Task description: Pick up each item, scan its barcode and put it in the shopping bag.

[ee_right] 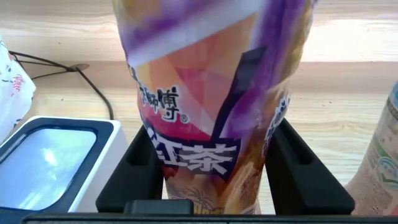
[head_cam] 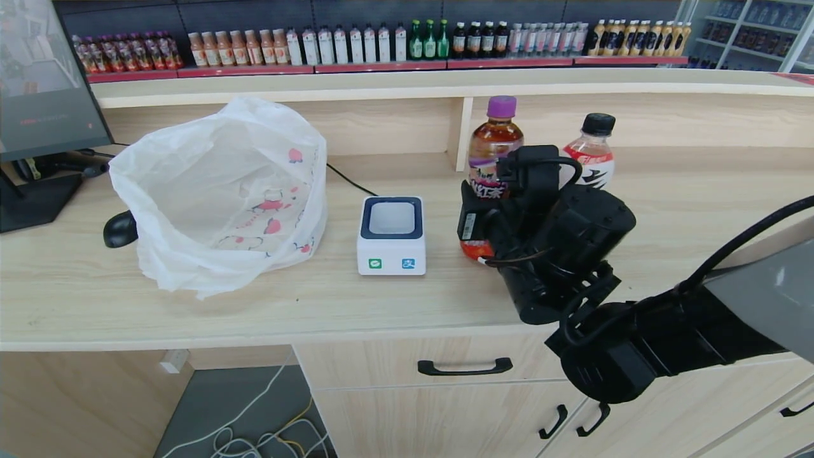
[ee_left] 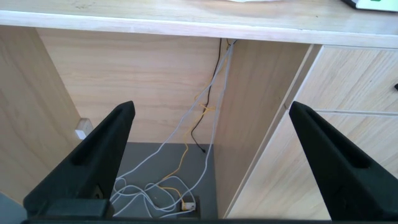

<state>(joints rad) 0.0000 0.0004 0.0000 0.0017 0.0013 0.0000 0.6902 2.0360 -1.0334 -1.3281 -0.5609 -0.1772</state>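
Observation:
A tea bottle [head_cam: 495,137] with a purple cap stands upright on the wooden counter [head_cam: 76,280], right of the white barcode scanner [head_cam: 391,234]. My right gripper [head_cam: 486,216] is shut on the tea bottle [ee_right: 211,93] low on its body, one finger on each side of the label. A second bottle [head_cam: 594,156] with a black cap stands just right of it. The white shopping bag [head_cam: 222,191] sits open on the counter's left part. My left gripper [ee_left: 211,155] is open above the level of the counter top, fingers wide apart, holding nothing.
A monitor [head_cam: 38,83] and a black mouse [head_cam: 119,229] are at the far left, beside the bag. The scanner's cable [head_cam: 350,181] runs back towards the raised shelf. Drawers [head_cam: 464,367] lie under the counter; loose cables [ee_left: 168,186] lie on the floor.

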